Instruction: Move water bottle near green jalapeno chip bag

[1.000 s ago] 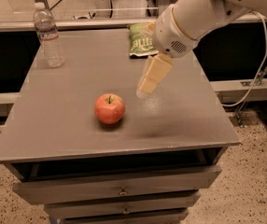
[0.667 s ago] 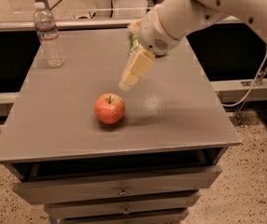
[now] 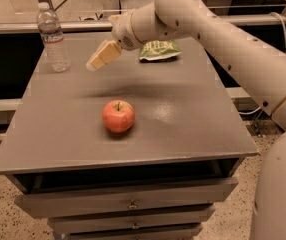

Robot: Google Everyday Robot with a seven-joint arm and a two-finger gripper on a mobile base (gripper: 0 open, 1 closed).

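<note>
- Centrally, a grey table (image 3: 183,124) fills most of the frame. Its top runs from the upper left to the lower right, and closed drawers (image 3: 128,204) with small metal pulls sit along the bottom edge.
- The pale robot arm (image 3: 223,39) enters from the right edge and slants up and left across the upper half, ending above the back middle of the tabletop.
- The water bottle (image 3: 53,39) stands upright in the upper left of the frame, on the back left corner of the table. It is clear and ribbed, with a white cap and a pale label band.
- The green jalapeno chip bag (image 3: 159,49) lies flat at the upper centre, near the back edge. It is partly behind the arm's wrist and well apart from the bottle.
- A red apple (image 3: 118,116) sits at mid-frame, stem up, on open tabletop in front of both.
- The gripper (image 3: 92,65) hangs above the table between bottle and bag, nearer the bottle but not touching it. It points down and left, its tan fingers are wide open, and it grasps nothing.
</note>
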